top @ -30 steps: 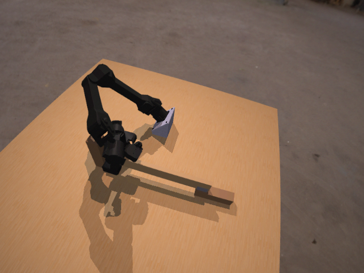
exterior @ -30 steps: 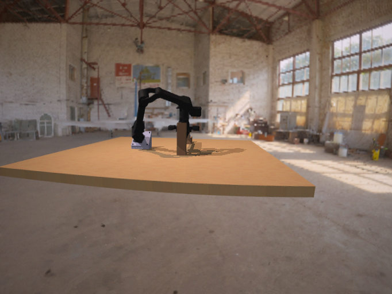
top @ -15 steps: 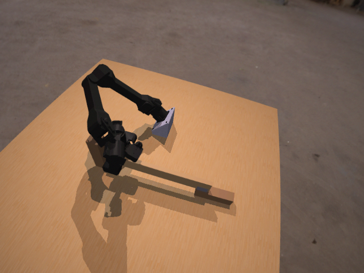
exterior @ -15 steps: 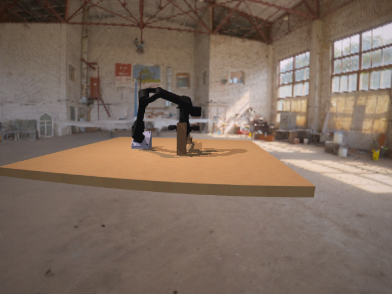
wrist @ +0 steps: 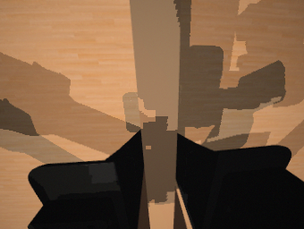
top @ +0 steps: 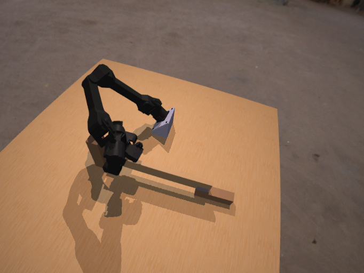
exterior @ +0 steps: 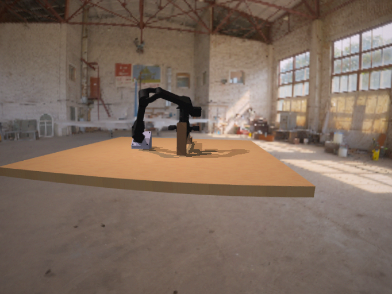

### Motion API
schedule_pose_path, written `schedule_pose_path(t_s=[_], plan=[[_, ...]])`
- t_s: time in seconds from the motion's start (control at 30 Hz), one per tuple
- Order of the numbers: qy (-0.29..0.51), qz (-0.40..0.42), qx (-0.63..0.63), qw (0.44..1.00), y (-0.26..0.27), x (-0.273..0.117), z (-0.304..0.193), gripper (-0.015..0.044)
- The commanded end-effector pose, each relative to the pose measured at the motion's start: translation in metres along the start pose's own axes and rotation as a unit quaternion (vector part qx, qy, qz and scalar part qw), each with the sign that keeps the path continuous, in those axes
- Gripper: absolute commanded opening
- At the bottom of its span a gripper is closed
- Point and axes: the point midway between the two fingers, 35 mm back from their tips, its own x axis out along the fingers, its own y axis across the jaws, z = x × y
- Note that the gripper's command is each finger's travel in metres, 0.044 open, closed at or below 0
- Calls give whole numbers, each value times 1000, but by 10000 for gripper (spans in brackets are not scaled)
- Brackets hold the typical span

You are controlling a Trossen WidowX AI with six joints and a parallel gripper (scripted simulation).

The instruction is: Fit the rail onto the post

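The long wooden rail (top: 167, 174) (wrist: 157, 54) runs from the bracket (top: 202, 189) on the low footboard block (top: 221, 196) toward the upright post (top: 95, 151) (exterior: 181, 139). Its far end is at the bracket. It is raised off the table along its length and looks roughly level, with its shadow set apart from it. My gripper (wrist: 154, 132) points down beside the post and is shut on the rail near its post end. The pegs, the holes and the joint between rail and post are hidden behind the gripper, so I cannot tell whether they touch.
The arm's lilac wedge-shaped base (top: 165, 127) (exterior: 141, 142) stands on the table (top: 235, 141) (exterior: 133, 167) to one side of the rail. The arm arches from it over to the post. Dark arm shadows fall across the table and the rail.
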Motion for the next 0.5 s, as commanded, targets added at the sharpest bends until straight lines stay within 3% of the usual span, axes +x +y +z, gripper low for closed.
schedule_pose_path(t_s=[0.0, 0.47], plan=[[0, -1, 0, 1000, 0, 0, 0, 0], [0, -1, 0, 1000, 0, -1, -3, 0]])
